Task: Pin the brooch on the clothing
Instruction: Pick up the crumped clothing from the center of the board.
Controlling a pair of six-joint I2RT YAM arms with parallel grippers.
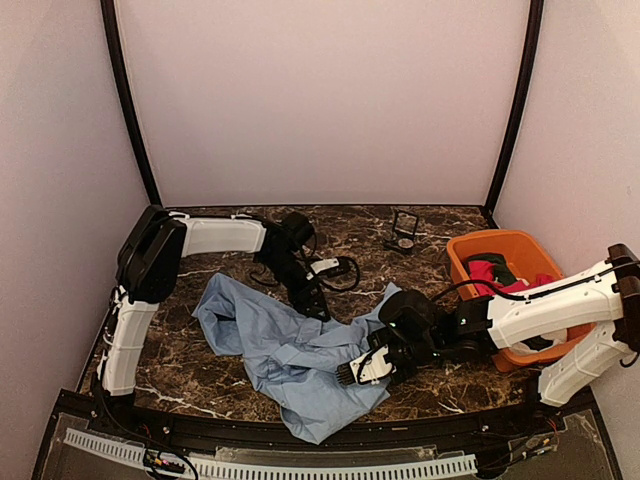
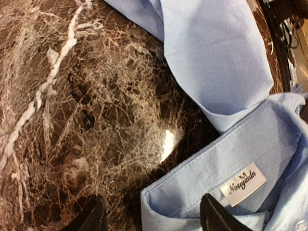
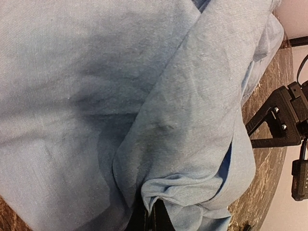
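Shirt [image 1: 285, 350] label [image 2: 243, 184] shows only beside spread left tool [image 2: 154, 216]; right tool [image 3: 150, 216] pinches cloth.

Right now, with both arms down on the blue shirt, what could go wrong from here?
The right fingers pinch a bunched fold of the shirt; pulling could drag the whole crumpled heap instead of flattening it. The left fingers stand open across the collar edge, one over bare table; closing could catch only a thin hem and slip. No brooch is visible in either grip, and the cloth offers no flat spot for pinning.
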